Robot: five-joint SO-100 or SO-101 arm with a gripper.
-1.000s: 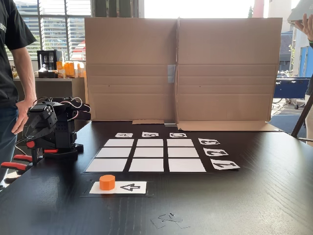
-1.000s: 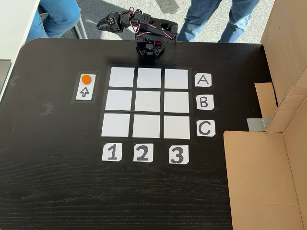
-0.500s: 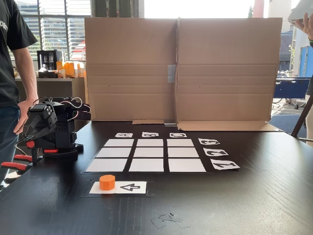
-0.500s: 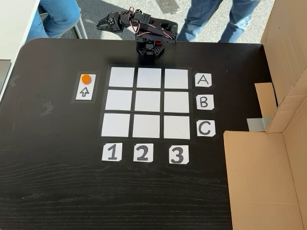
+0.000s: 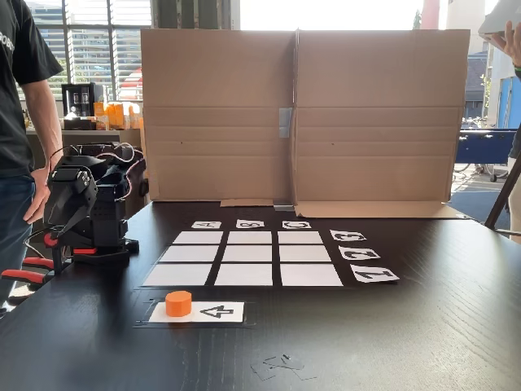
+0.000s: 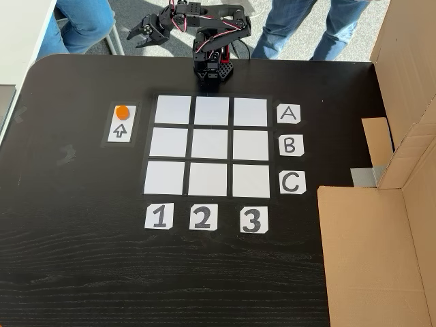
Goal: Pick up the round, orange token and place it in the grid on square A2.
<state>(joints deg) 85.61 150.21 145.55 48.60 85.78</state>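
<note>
The orange token sits on the end of a white card with a black arrow, left of the grid as the high fixed view shows it. The grid is blank. Square A2 is the middle cell of the row nearest the arm. The black arm stands at the table's edge beyond row A. My gripper hangs past that edge, well away from the token, its jaws slightly open and holding nothing.
A tall cardboard wall closes off one side of the table. People stand close behind the arm. A red-handled clamp grips the table edge by the arm's base. Label cards A B C and 1 2 3 border the grid.
The arm has shifted a little in its folded pose and the gripper has turned slightly and begun to open. The token and cards have not moved.
</note>
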